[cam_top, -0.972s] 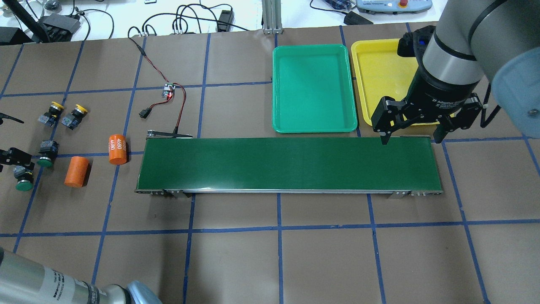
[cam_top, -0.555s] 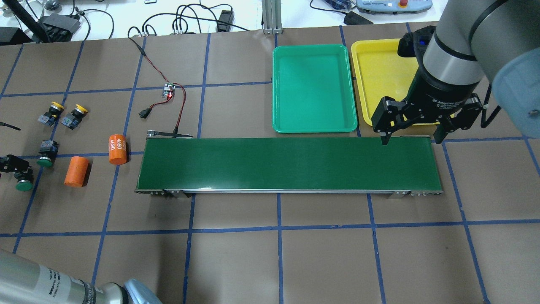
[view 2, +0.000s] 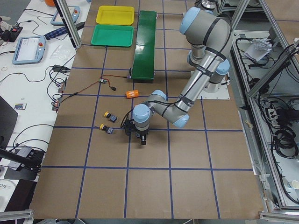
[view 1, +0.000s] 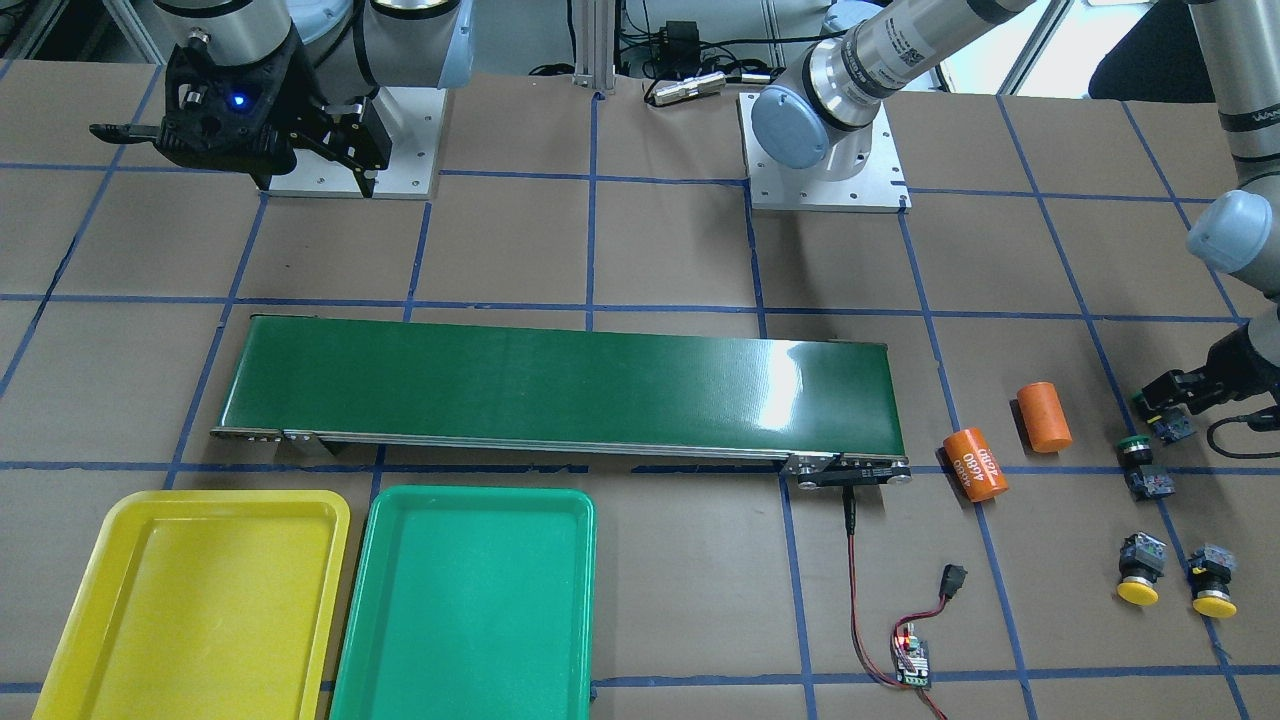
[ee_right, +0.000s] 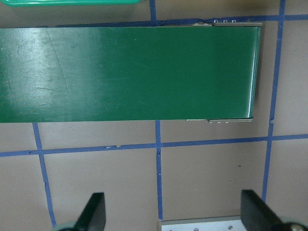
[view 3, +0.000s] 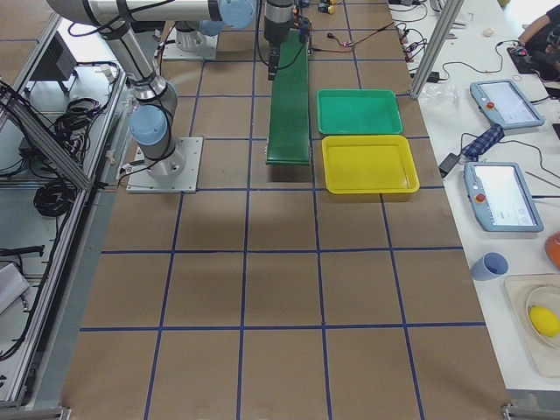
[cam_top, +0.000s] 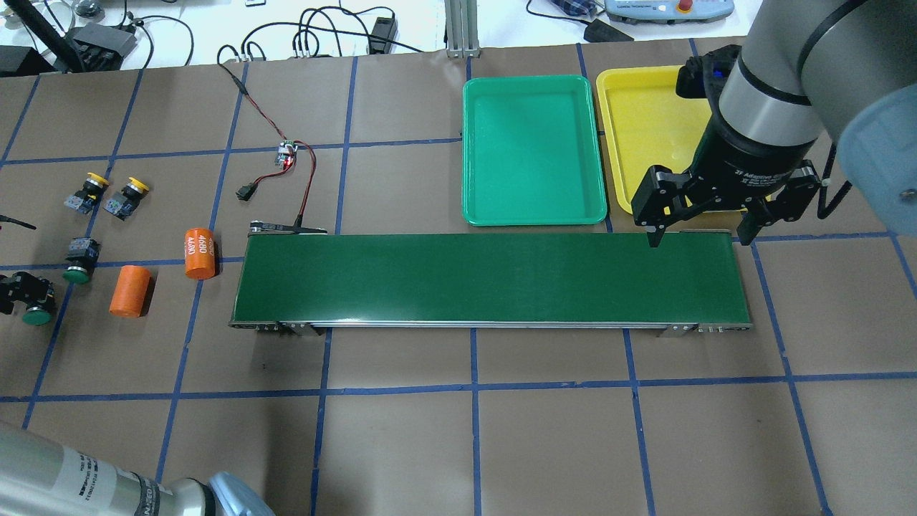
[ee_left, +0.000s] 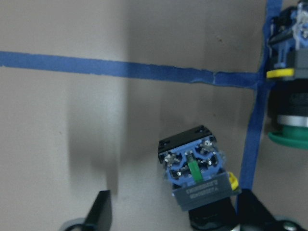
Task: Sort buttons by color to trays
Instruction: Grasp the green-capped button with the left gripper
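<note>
Tool: left gripper (ee_left: 175,206) spread, straddling green button (ee_left: 195,166), unclenched; right gripper (cam_top: 699,238) spread, empty.
Handling: probably light, rigid, smooth; pinch block, not cap.
Location: table, 9 o'clock of belt (cam_top: 487,276).
Destination: green tray (cam_top: 534,218), 1 o'clock.

Glossy plastic trays (view 1: 458,604), matt (papery) table (view 1: 600,240)

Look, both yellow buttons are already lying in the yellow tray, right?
Not right. The exterior front-facing view shows the yellow tray empty. Both yellow buttons are lying on the table, side by side, not in the tray.
</note>
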